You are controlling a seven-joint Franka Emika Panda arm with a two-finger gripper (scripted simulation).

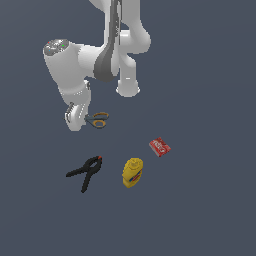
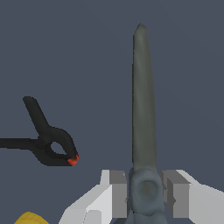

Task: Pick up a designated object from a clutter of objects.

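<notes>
The white Panda arm bends down over the dark grey floor, its gripper low at the exterior view's left. In the wrist view the gripper has its two grey pads closed in against the pivot of the scissors, one pad on each side, the grey blades running straight out from between them. In the exterior view the scissors show only their yellow-orange ring handles, just beside the gripper; whether they rest on the floor or are lifted off it cannot be told

The black clamp with its red tip lies below the scissors in the exterior view, well apart from them; it also shows in the wrist view. The yellow bottle stands upright near the clamp, towards the exterior view's right; its label has red and blue marks too small to read. The small red box lies beyond the bottle, with white lettering that cannot be read
</notes>
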